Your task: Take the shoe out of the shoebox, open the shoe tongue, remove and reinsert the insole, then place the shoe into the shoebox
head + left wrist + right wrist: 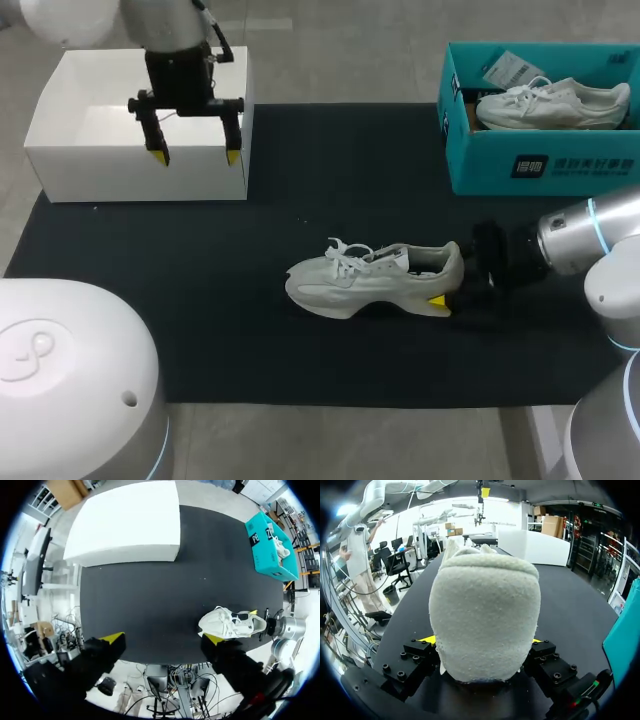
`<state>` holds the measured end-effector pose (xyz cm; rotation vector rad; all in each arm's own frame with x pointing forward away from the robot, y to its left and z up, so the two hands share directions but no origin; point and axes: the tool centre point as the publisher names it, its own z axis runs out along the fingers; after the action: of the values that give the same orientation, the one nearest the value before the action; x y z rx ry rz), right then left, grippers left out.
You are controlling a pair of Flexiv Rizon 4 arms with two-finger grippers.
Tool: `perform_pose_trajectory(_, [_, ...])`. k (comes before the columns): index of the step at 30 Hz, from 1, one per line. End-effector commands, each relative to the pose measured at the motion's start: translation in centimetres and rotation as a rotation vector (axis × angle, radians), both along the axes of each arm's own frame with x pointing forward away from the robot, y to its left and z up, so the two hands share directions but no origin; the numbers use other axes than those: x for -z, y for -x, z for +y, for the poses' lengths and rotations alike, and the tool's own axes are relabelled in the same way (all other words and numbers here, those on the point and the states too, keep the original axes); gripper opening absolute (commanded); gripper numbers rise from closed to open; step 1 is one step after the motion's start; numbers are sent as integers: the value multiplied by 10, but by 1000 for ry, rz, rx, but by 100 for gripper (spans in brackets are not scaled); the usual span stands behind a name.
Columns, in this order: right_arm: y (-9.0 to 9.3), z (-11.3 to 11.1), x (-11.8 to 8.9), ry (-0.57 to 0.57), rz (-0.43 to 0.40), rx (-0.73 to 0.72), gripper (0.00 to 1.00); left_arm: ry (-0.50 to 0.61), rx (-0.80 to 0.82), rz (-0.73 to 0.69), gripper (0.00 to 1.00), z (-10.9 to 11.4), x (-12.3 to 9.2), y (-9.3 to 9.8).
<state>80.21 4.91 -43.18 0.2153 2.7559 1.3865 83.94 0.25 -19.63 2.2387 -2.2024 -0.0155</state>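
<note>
"Lying on its sole on the black mat (200, 300), the pale shoe (375, 278) sits mid-worktop. Who has it?"

"Right hand (450, 284), fingers either side of the heel, apparently clamped. Left hand (195, 152) hangs spread wide over the white box (140, 175); the teal shoebox (540, 165) holds another shoe (550, 104)."

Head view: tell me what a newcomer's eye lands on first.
The pale sneaker stands mid-table on the black mat, heel clamped by the right hand. The left hand hangs open, raised near the white box at far left, and a teal shoebox at far right holds another white sneaker.
</note>
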Motion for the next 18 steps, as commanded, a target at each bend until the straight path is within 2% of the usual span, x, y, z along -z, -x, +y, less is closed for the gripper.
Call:
perform_pose_trajectory(1, [-3, 3, 8, 4, 0, 3, 0, -23, 26, -111, 100, -26, 5, 29])
perform_pose_trajectory(7, [-3, 3, 8, 4, 0, 3, 0, -53, 103, -112, 100, -64, 23, 49])
perform_pose_trajectory(18, [-3, 3, 8, 4, 0, 3, 0, -28, 226, -98, 100, -130, 55, 64])
